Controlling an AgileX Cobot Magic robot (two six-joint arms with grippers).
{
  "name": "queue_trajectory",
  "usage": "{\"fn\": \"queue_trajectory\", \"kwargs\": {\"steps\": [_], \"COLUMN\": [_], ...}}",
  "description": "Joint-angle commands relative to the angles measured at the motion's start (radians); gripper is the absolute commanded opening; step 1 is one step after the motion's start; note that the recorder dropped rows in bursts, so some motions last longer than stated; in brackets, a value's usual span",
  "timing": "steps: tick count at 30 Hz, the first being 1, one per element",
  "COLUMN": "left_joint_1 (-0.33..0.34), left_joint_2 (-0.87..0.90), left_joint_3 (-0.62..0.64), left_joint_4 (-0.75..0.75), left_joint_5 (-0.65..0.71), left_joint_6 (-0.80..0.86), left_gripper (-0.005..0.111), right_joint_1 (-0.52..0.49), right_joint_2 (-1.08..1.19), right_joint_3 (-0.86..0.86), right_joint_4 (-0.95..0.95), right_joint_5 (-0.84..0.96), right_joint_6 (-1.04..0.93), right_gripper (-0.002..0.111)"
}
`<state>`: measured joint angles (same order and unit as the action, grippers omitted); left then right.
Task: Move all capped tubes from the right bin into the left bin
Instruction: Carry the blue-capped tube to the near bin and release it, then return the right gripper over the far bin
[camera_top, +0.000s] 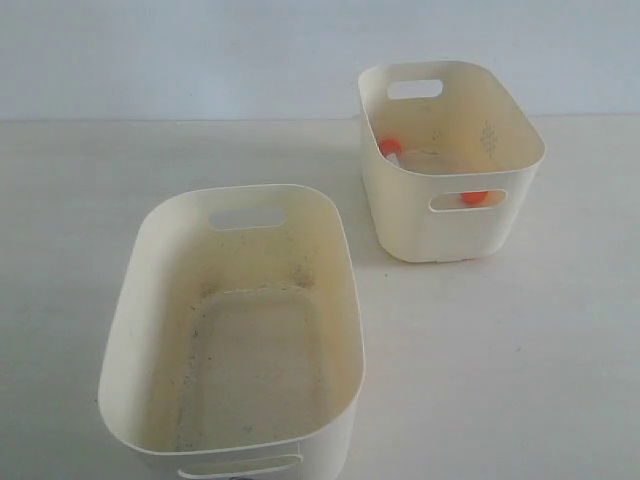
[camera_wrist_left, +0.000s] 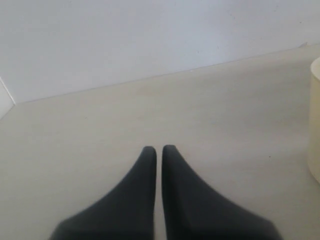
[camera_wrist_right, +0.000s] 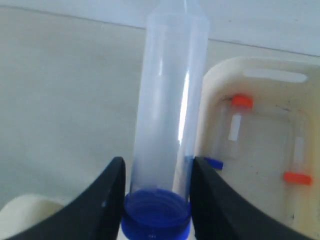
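In the right wrist view my right gripper (camera_wrist_right: 158, 162) is shut on a clear capped tube (camera_wrist_right: 170, 90) with a blue cap (camera_wrist_right: 156, 212), its fingers pressing both sides near the cap. Behind it is the right bin (camera_wrist_right: 215, 85), holding two orange-capped tubes (camera_wrist_right: 242, 101) (camera_wrist_right: 297, 177) and a blue-capped one (camera_wrist_right: 214, 163). In the exterior view the right bin (camera_top: 400, 210) stands at the back right with an orange cap (camera_top: 390, 147) showing inside. The left bin (camera_top: 130, 330) stands at the front left, holding no tubes. My left gripper (camera_wrist_left: 159, 148) is shut on nothing above bare table. Neither arm shows in the exterior view.
A pale wall runs along the back of the cream table (camera_top: 520, 380). A cream bin wall (camera_wrist_left: 315, 125) shows at the edge of the left wrist view. Another cream rim (camera_wrist_right: 25, 215) sits at a corner of the right wrist view.
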<state>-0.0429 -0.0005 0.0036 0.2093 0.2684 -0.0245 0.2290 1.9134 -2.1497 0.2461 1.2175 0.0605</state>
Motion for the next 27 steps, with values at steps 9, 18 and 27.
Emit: {"fn": "queue_trajectory", "kwargs": {"steps": [9,18,27], "left_joint_1": [-0.001,-0.001,-0.001], "left_joint_2": [0.000,0.000,0.000], "left_joint_3": [-0.004,-0.004,-0.004], "left_joint_4": [-0.004,-0.004,-0.004], "left_joint_5": [-0.008,-0.008,-0.008], "left_joint_6": [-0.013,-0.013,-0.013], "left_gripper": [0.004,0.004,0.004], "right_joint_1": [0.339,0.539,0.538], "right_joint_2": [-0.326,-0.295,-0.297], "right_joint_3": [0.714,0.812,0.810], "right_joint_4": [-0.004,-0.005,-0.100], "right_joint_5": [0.004,-0.227,-0.209], "right_joint_6": [-0.053,-0.102,-0.071], "right_gripper": [0.000,0.036,0.000]}}
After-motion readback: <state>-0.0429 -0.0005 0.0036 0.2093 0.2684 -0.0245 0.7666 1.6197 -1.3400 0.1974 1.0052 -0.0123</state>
